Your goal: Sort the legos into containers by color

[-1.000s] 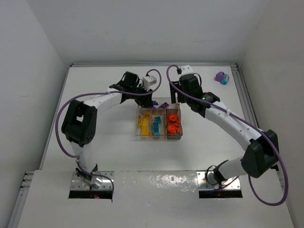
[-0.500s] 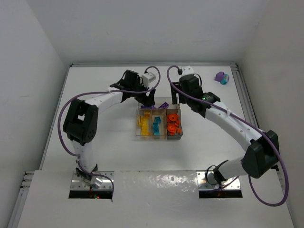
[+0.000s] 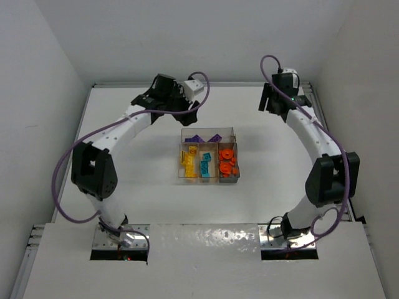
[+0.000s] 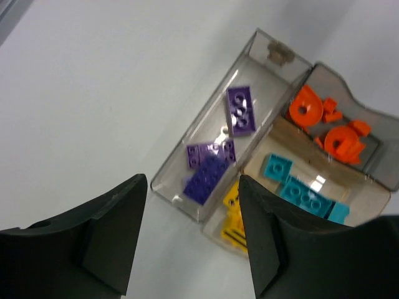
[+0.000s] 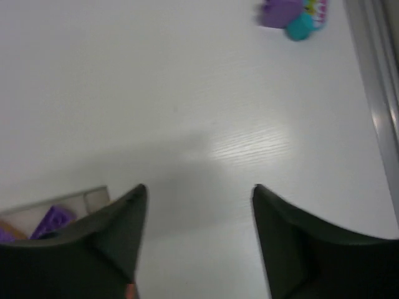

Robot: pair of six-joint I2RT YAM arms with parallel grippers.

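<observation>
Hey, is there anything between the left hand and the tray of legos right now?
Nothing visible does. The left hand is open and empty. Its wrist view shows the tray with the purple legos straight ahead, with only bare white table around it.

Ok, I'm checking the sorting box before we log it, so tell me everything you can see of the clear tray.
The tray is small, rectangular, clear plastic, lying flat and open on the white table. One wide section along its far side holds purple bricks. Three narrow sections on the near side hold, left to right from above, yellow bricks, teal bricks and orange pieces. The orange section looks grey-tinted. Only the table and its contents touch it.
</observation>
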